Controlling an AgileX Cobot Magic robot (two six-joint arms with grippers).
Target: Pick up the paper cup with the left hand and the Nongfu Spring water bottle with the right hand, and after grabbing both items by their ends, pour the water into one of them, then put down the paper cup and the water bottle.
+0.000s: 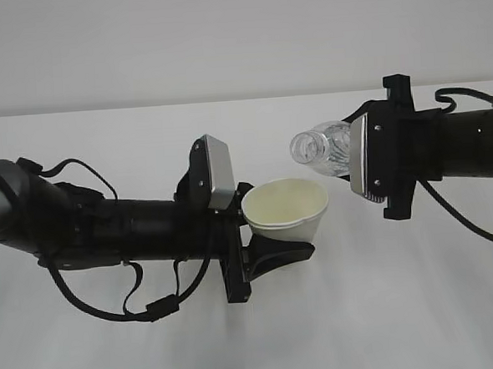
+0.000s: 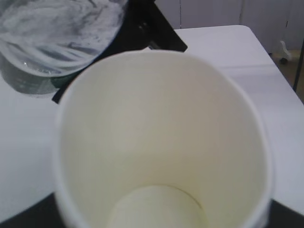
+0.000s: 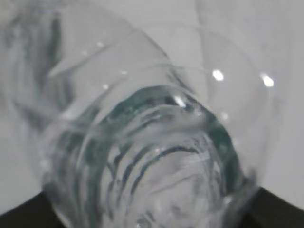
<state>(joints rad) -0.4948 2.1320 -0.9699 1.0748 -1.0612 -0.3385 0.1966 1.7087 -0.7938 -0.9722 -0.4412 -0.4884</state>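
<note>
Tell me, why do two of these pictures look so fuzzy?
Exterior view: sharp, evenly lit, soft shadows. Left wrist view: the paper cup fills the frame, rim blurred from closeness. Right wrist view: the water bottle sits against the lens, out of focus, with small glare spots.

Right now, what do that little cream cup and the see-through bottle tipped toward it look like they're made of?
The small cream-white cup with a rolled rim looks like matte paper: opaque, dull walls with no glints, and a flat disc bottom visible inside. The clear ribbed bottle looks like thin glossy plastic: transparent, with moulded ridges and bright highlights, though glass can't be fully excluded by look alone.
</note>
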